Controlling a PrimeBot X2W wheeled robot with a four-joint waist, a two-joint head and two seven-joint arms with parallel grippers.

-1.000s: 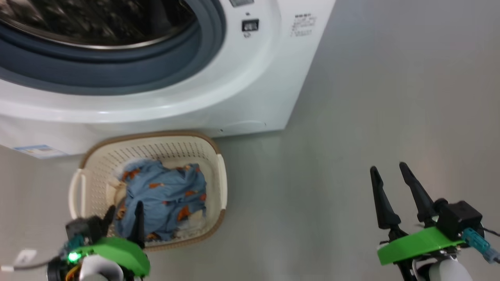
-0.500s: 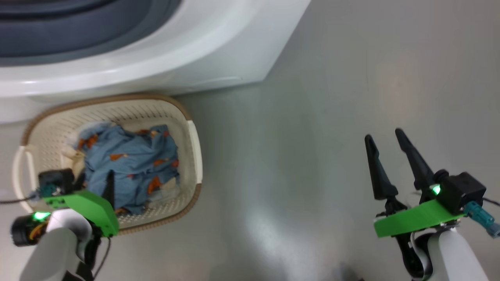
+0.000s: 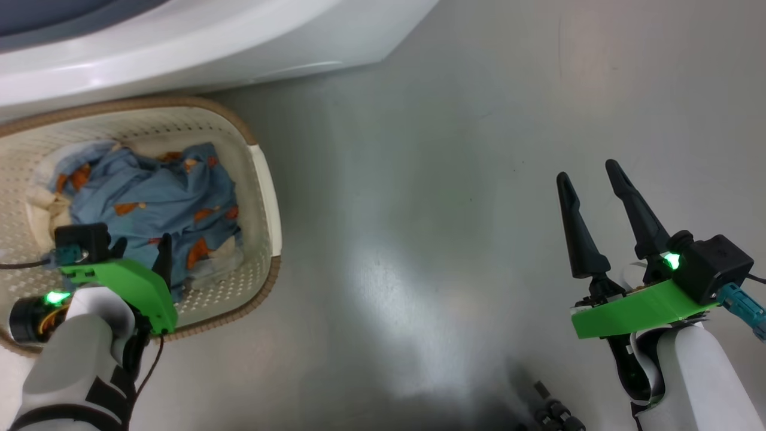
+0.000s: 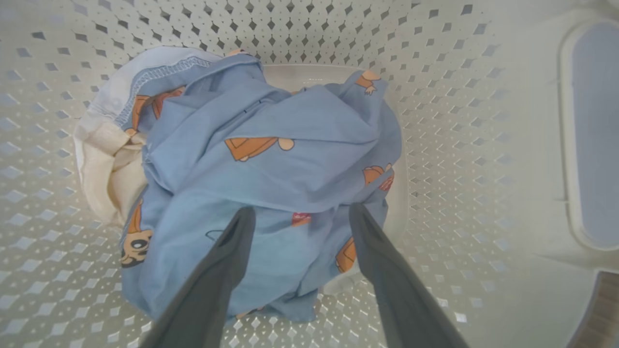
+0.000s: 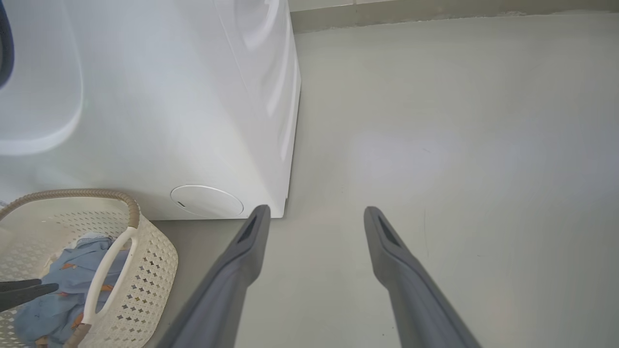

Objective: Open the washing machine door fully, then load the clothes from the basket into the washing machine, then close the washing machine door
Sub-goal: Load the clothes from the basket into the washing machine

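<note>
Bright, even light; soft glare on the floor (image 3: 407,287).

The floor (image 3: 467,149) is a smooth, pale grey surface with a soft sheen and a few faint scuff marks. Two items stand directly on it: the white, boxy washing machine (image 3: 179,42) and the cream-white, brown-rimmed basket (image 3: 266,191), positioned just in front of the machine's lower front panel. Contact between them cannot be determined.

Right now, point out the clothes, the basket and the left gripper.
the clothes (image 4: 271,169), left wrist view, middle of the blue fabric.
the basket (image 3: 267,191), head view, its cream side handle.
the left gripper (image 4: 301,209), left wrist view, midway between its open fingertips.
</note>
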